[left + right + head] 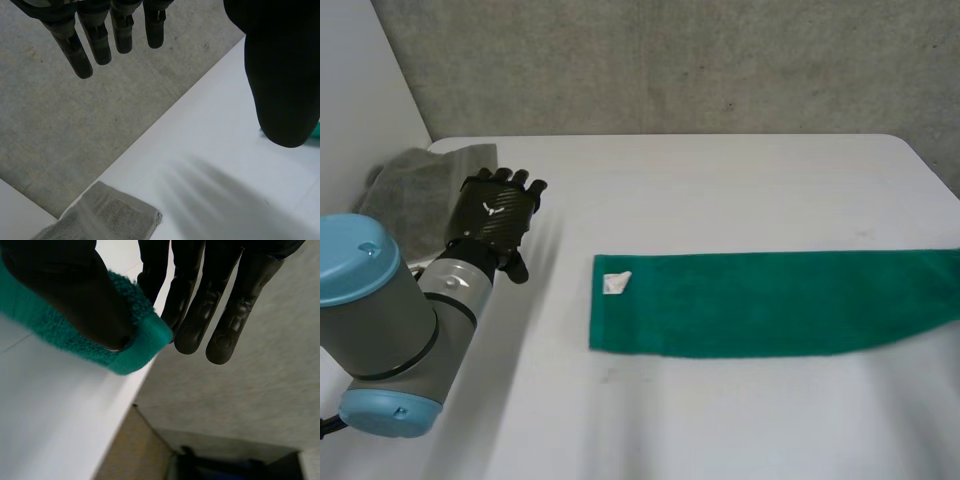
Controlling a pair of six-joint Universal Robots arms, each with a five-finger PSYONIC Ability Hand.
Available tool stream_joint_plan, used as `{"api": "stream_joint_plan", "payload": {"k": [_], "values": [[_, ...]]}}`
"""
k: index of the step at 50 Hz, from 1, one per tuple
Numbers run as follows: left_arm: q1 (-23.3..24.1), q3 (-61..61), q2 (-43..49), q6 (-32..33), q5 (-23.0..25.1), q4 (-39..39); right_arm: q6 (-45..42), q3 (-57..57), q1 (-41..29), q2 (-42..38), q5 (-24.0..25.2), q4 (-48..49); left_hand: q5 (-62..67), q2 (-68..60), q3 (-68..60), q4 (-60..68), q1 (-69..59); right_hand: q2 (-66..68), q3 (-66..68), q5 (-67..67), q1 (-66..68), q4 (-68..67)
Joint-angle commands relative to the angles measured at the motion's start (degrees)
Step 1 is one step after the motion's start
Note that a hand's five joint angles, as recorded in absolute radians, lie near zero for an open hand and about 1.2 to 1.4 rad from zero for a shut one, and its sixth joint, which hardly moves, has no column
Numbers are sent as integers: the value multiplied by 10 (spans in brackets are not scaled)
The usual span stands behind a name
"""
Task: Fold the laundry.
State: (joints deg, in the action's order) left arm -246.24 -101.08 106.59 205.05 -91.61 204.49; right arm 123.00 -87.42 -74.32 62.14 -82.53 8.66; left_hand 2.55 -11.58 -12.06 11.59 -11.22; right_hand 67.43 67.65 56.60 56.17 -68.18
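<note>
Head view is showing you the green towel (760, 305) lying flat on the white table (720, 190) as a long narrow strip, its white tag (616, 283) facing up near the end closest to the middle and its other end running off toward the robot's right. By its shape it is looking already folded once lengthwise, so you are probably partway through. The crosswise folds are the part I judge to be remaining.

At that far end, in the right wrist view, the right hand (75, 295) is pinching the towel's thick edge between its thumb and fingers (225, 315), right at the table's rim. The left hand (498, 212) is hovering with its fingers straight and spread, gripping nothing, well apart from the towel and beside a grey cloth (415, 185). That cloth is sitting folded at the table's far left corner and is looking finished.

As for containers, a dark shape (225, 465) is sitting below the table's rim in the right wrist view. You cannot tell whether it is a bin or what it is holding.
</note>
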Motion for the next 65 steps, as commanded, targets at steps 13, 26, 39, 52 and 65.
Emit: {"api": "stream_joint_plan", "payload": {"k": [13,26,39,52,65], "values": [[-2,-1,-21,-3,-4,-2,144,25,-505,35,147,45,-17,7,12,-7,3,126,124,134,238,-118],[28,20,-2,0,0,-2,232,30,-511,-5,117,11,-20,10,15,-10,7,-574,-576,-566,-462,582],[130,120,99,3,-1,-15,300,-121,-312,63,76,-75,-23,14,18,-14,10,-574,-576,-566,-462,582],[135,106,92,1,-6,-42,218,-125,-241,50,35,-15,-20,10,15,-10,7,126,124,134,238,-118],[90,70,-8,-4,-50,-54,207,-22,-542,42,24,9,-23,14,18,-14,10,126,124,134,238,-118]]}}
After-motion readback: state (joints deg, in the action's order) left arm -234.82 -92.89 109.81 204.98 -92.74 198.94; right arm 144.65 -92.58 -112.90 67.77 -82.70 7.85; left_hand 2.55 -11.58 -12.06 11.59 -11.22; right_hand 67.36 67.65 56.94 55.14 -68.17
